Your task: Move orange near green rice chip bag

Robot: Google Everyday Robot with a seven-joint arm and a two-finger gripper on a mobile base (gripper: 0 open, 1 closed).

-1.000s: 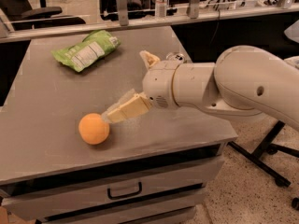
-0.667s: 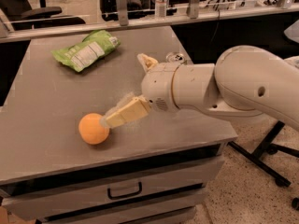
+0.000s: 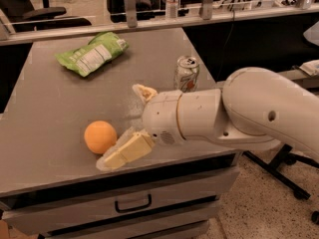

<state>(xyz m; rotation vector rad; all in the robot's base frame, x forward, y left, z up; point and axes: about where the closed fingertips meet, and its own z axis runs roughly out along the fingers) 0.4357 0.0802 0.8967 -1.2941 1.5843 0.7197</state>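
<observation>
My jaws point(image 3: 122, 126) are spread wide, holding nothing! The near finger point(image 3: 127, 151) lies low along the desk point(image 3: 50, 103), its tip just in front of the orange point(image 3: 99, 137) on its right side. The far finger sticks up well behind, by my wrist.

That's the change: a second ago the near finger pointed at the fruit from higher up and further back. Now I've dropped toward the desk's front edge and slid in beside it. Touching or a hair apart, I can't tell.

The orange hasn't budged from the front left of the desk. It's well apart from the green rice chip bag point(image 3: 92, 54), which lies at the far left. My arm's shift has also uncovered a soda can point(image 3: 187, 73) behind me.

So I reckon I'm still lining up the grasp, with the carry all ahead. The orange sits at the edge of my span, and a careless nudge could roll it away.
</observation>
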